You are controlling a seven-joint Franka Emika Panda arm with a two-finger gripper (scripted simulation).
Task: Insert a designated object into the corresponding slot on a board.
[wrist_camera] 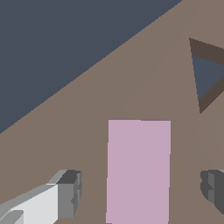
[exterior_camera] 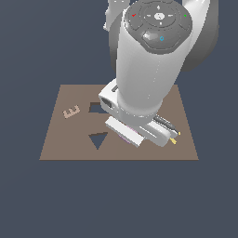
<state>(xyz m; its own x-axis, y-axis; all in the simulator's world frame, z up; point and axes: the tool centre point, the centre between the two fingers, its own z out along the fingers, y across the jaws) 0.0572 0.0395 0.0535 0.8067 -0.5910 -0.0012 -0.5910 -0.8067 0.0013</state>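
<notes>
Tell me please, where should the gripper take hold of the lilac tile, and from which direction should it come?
Grip the lilac tile across its narrow width, on its two long edges, coming straight down from above. It lies flat on the board, so only its thin edges can be pinched. In the wrist view the gripper is open, one finger on each side, apart from the tile.
</notes>
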